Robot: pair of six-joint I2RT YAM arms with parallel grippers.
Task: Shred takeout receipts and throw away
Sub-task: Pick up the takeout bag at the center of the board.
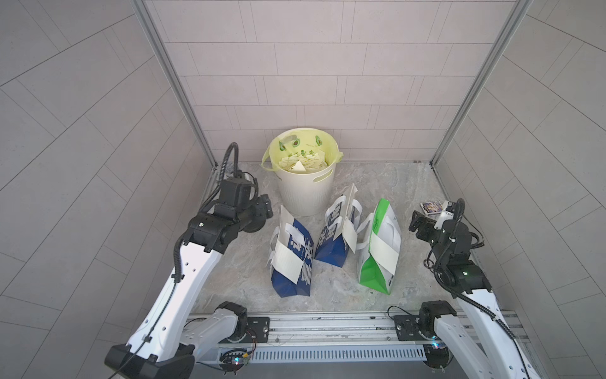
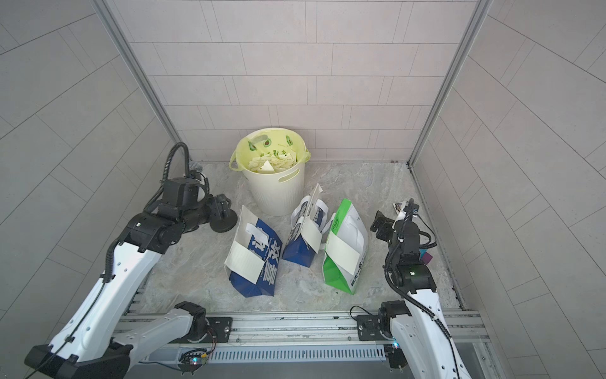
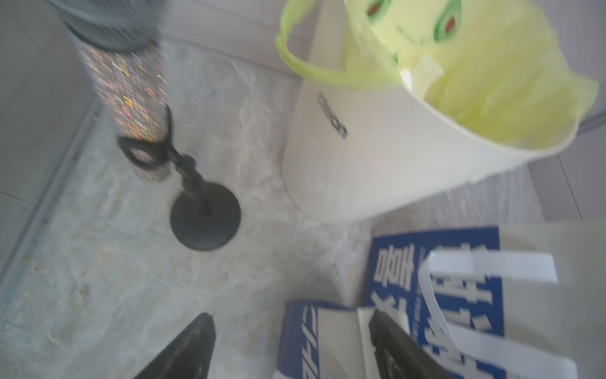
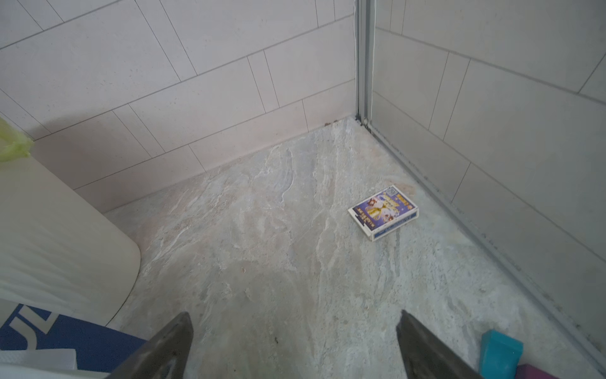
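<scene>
Just beside left tool [image 3: 292, 315], untouched on blue bag [image 1: 284, 288]: nearest receipt [image 1: 288, 261]. Spread wide, gripping nothing; right tool [image 4: 295, 313] likewise, well apart.

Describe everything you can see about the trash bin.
The trash bin is a round, cream-white plastic pail with a ribbed lower wall and slot handles under the rim. A pale yellow-green liner bag printed with avocados drapes over its rim. It stands upright by the back wall, partly filled with torn paper scraps.
</scene>
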